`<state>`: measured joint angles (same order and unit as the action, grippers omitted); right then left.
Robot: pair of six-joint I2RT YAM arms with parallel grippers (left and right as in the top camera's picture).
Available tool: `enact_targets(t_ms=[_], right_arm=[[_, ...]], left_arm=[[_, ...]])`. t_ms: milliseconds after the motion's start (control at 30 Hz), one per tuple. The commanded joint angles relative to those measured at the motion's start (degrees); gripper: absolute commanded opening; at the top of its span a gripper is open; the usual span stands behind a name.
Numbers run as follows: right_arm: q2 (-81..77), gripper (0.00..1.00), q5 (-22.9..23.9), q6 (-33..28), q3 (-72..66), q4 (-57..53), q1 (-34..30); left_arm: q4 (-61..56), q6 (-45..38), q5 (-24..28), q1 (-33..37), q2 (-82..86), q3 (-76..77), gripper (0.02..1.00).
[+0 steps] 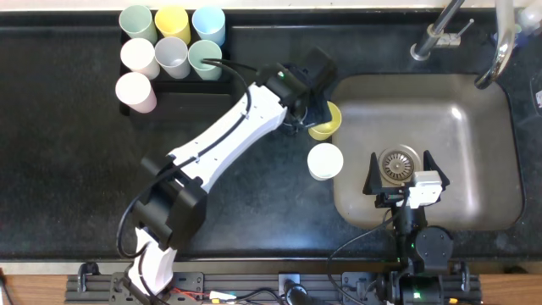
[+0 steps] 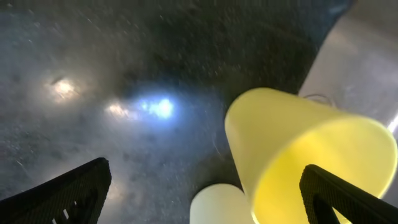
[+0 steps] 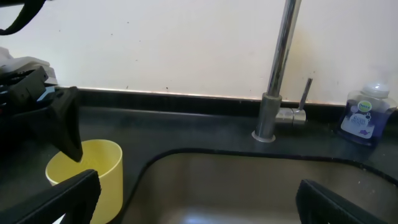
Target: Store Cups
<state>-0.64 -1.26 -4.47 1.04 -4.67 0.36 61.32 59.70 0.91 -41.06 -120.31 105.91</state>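
Left gripper [image 2: 205,168] wide, one finger seemingly inside the yellow cup [image 2: 292,143] to pinch its wall; right gripper [image 3: 199,182] wide above sink [image 1: 474,127].

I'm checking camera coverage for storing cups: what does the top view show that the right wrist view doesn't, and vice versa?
Top view: the tray of seven cups, the pink cup among them, the white cup and the drain. Right wrist view: the soap bottle in full and the wall. Both: the yellow cup, the left gripper, the faucet and the sink.
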Motion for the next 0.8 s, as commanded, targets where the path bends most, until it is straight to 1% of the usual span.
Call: enact_targets(t_ms=[33,267,300,333,367,400,433,467,567,700,800], right_arm=[[0.42,0.998,-0.22,0.46,-0.76,0.33,-0.39],[0.42,0.996,-0.22,0.46,-0.76,0.33,-0.39],[0.42,0.996,-0.22,0.46,-0.76,0.33,-0.39],[0.42,0.998,-0.22,0.46,-0.76,0.33,-0.39],[0.42,0.998,-0.22,0.46,-0.76,0.33,-0.39],[0.42,0.998,-0.22,0.46,-0.76,0.33,-0.39],[0.42,0.998,-0.22,0.46,-0.76,0.33,-0.39],[0.42,0.998,-0.22,0.46,-0.76,0.33,-0.39],[0.42,0.998,-0.22,0.46,-0.76,0.33,-0.39],[0.42,0.998,-0.22,0.46,-0.76,0.33,-0.39],[0.42,0.996,-0.22,0.46,-0.76,0.33,-0.39]], left_arm=[[0.09,0.42,0.55,0.17,-1.44,1.20,0.947],[-0.39,0.44,1.42,0.17,-2.49,1.20,0.890],[-0.42,0.44,1.38,0.17,-2.49,1.20,0.790],[-0.55,0.39,1.33,0.22,-2.49,1.20,0.459],[-0.57,0.44,1.16,0.31,-2.49,1.20,0.343],[-0.66,0.42,1.14,0.46,-2.49,1.22,0.292],[-0.76,0.42,1.14,0.61,-2.49,1.22,0.194],[-0.74,0.39,1.14,0.90,-2.49,1.51,0.137],[-0.63,0.37,0.17,1.64,-1.81,2.95,0.051],[1.27,0.37,-3.04,3.58,1.57,4.81,0.036],[4.59,0.44,-5.77,7.41,6.93,4.81,0.036]])
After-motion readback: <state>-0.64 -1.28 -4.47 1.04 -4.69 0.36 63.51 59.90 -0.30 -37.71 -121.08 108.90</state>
